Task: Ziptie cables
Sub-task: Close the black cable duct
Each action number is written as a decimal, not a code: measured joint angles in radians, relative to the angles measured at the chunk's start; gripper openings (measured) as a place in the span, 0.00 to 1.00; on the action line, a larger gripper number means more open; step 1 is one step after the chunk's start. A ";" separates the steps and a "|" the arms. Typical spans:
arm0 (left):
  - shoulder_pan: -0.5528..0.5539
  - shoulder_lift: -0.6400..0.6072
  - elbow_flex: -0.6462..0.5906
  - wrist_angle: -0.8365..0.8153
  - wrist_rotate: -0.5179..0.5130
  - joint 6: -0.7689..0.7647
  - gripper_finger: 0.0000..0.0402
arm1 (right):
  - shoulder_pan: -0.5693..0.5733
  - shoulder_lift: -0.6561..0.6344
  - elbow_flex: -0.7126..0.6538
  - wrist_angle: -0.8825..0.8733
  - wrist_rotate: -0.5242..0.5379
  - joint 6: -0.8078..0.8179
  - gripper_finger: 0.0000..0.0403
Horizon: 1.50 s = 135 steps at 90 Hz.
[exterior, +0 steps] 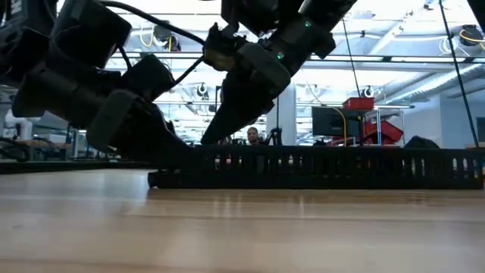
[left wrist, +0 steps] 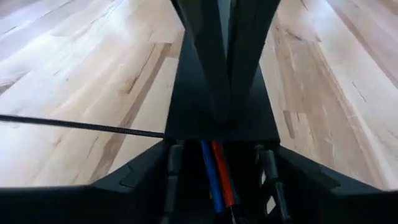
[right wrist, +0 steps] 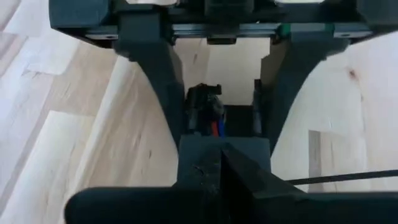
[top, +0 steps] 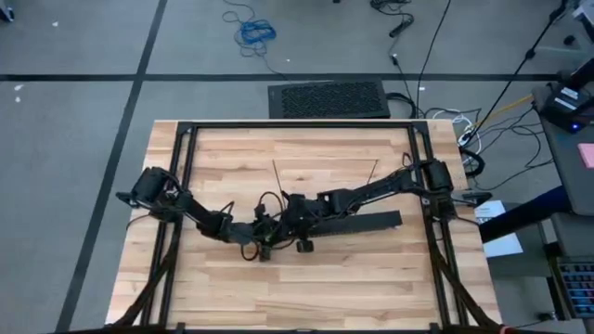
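Note:
The long black slotted bar point(top: 362, 223) lies across the table's middle, and the cables point(left wrist: 217, 180) run inside its channel as blue and red wires. My left gripper point(top: 260, 232) is at the bar's left end, closed on it. My right gripper point(top: 286, 221) is shut, its tips down over the channel just right of the left gripper. A thin dark ziptie point(left wrist: 81, 126) sticks out straight from the bar beside the right fingers toward the far edge. A second ziptie point(top: 371, 173) lies farther right, one end hidden under the right arm. My left gripper clasps the bar's left end between its two fingers, one on each outer side wall point(left wrist: 166, 155). The fingers slant down from the table's left onto the bar, which rests flat on the table. My right gripper has its shut fingers point(right wrist: 205, 163) slanting down from the right onto the bar's channel. Its own fingers hide the tips, so I cannot tell whether they touch the cables or the ziptie.
Black frame rails point(top: 186, 186) run along the table's left, right and far sides. Bare wood point(top: 306, 288) stretches from the bar to the near edge. A dark mat point(top: 329, 98) lies on the floor past the far edge.

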<state>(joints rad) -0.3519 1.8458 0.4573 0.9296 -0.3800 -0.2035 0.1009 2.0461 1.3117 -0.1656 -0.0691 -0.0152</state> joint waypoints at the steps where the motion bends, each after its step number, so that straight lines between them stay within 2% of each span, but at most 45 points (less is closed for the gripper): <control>1: 0.000 0.000 0.000 0.000 0.002 0.000 0.65 | 0.000 0.000 0.000 -0.001 0.000 -0.001 0.00; 18: -0.003 -0.009 0.003 -0.052 0.021 -0.021 0.83 | 0.000 0.001 0.000 -0.003 0.005 -0.004 0.00; 34: -0.011 -0.011 0.003 -0.118 0.039 -0.113 0.85 | -0.001 0.001 -0.001 -0.003 0.006 -0.004 0.00; 49: -0.030 -0.014 0.006 -0.165 -0.020 -0.155 0.82 | -0.001 0.001 -0.002 0.000 0.008 -0.004 0.00; 61: -0.030 -0.011 0.002 -0.134 -0.031 -0.120 0.73 | -0.001 0.001 -0.004 0.009 0.009 -0.003 0.00; 77: -0.029 -0.010 0.000 -0.135 -0.044 -0.107 0.63 | 0.014 -0.030 -0.013 0.106 0.028 -0.051 0.00; 83: -0.029 -0.010 0.001 -0.131 -0.043 -0.106 0.62 | 0.018 -0.063 -0.016 0.109 0.040 -0.084 0.00; 95: -0.029 -0.010 0.001 -0.133 -0.040 -0.105 0.62 | 0.033 -0.164 -0.008 0.093 0.136 -0.129 0.00; 105: -0.029 -0.010 0.001 -0.133 -0.040 -0.106 0.62 | 0.029 -0.214 -0.009 -0.058 0.133 -0.098 0.00; 117: -0.029 -0.010 0.001 -0.135 -0.040 -0.105 0.62 | 0.018 -0.216 -0.015 -0.230 0.135 -0.037 0.00; 126: -0.028 -0.010 0.001 -0.135 -0.041 -0.105 0.62 | 0.020 -0.181 -0.048 -0.197 0.119 -0.018 0.00; 135: -0.023 -0.010 0.001 -0.136 -0.040 -0.105 0.62 | 0.017 -0.126 -0.060 -0.083 0.074 -0.016 0.00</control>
<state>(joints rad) -0.3746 1.8359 0.4583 0.7938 -0.4201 -0.3082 0.1180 1.9197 1.2514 -0.2491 0.0053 -0.0311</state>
